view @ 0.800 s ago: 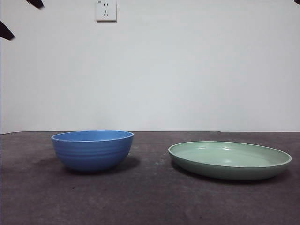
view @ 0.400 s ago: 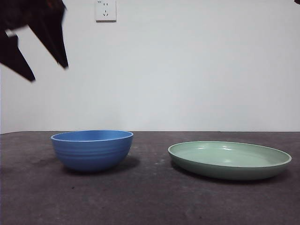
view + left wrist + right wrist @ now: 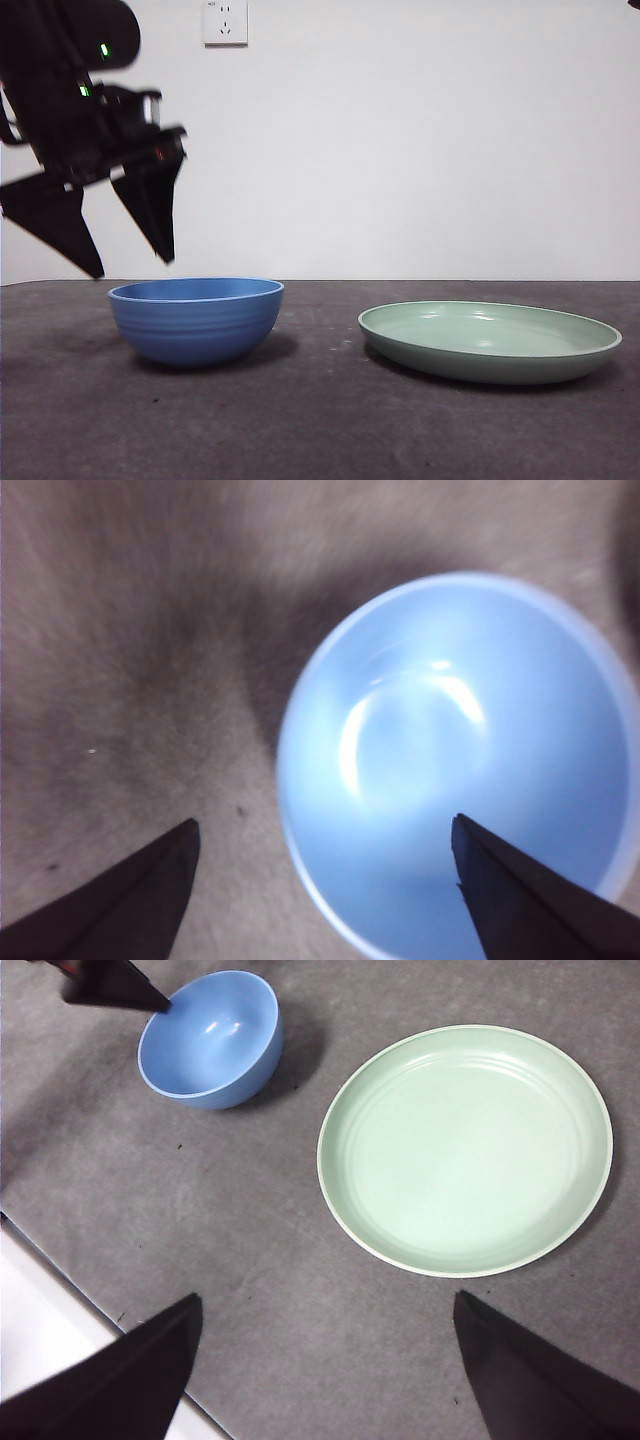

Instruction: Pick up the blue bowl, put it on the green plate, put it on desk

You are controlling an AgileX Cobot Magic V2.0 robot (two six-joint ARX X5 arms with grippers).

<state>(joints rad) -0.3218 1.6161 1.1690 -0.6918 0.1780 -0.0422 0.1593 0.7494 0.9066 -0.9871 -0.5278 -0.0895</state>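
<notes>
Round medium-blue ridged bowl [image 3: 196, 320] standing upright on the dark grey-brown matte tabletop [image 3: 320, 430], well apart from the wide shallow pale sage-green plate [image 3: 490, 341], which lies flat on the same surface; bare tabletop between the two. Left end effector [image 3: 132, 268] spread wide, holding nothing, hanging just above the bowl's rim on the side away from the plate, one dark tip above the rim and the other outside the bowl. Seen level from the front: bowl's outer ridges, plate's raised rim in profile, a white wall socket [image 3: 226, 22] high on the pale wall, and small green lights on the dark arm body (none of these visible from either wrist). Seen from the left wrist, blurred: bowl [image 3: 455, 765] from above, pale glossy interior empty, one black jaw over its inside near the rim and the other over bare tabletop [image 3: 130, 680], left end effector [image 3: 325, 825] straddling the bowl's wall without touching it. Seen from the right wrist, high overhead: whole layout at once, bowl [image 3: 210, 1040] and plate [image 3: 465, 1150] side by side with a gap, faint concentric rings inside the empty plate, a dark tip of the left end effector [image 3: 118, 988] at the bowl's rim, and a white strip past the tabletop's edge. Right end effector [image 3: 325, 1305] spread wide, empty, high over the tabletop [image 3: 250, 1250], clear of both dishes.
</notes>
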